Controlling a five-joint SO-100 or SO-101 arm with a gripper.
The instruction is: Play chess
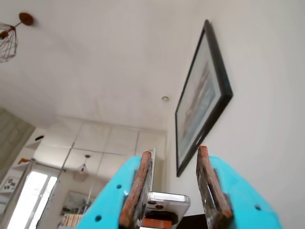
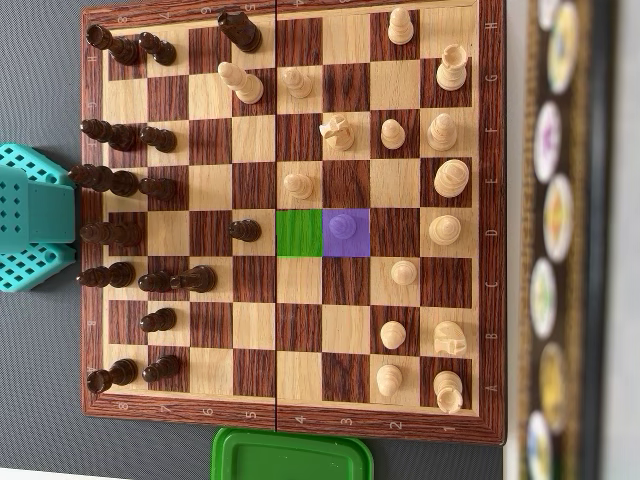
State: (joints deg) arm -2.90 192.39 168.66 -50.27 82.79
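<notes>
In the overhead view a wooden chessboard fills the frame, with dark pieces along its left side and light pieces on its right. One square is tinted green and is bare. The square to its right is tinted purple and holds a pawn. A dark pawn stands two squares left of that pawn. My teal arm sits off the board's left edge. In the wrist view my gripper points up at the ceiling, open, with nothing between its brown-padded fingers.
A green plastic lid lies just below the board's bottom edge. A dark strip with round patterned discs runs down the right. The wrist view shows a framed picture on the wall and a phone low behind the jaws.
</notes>
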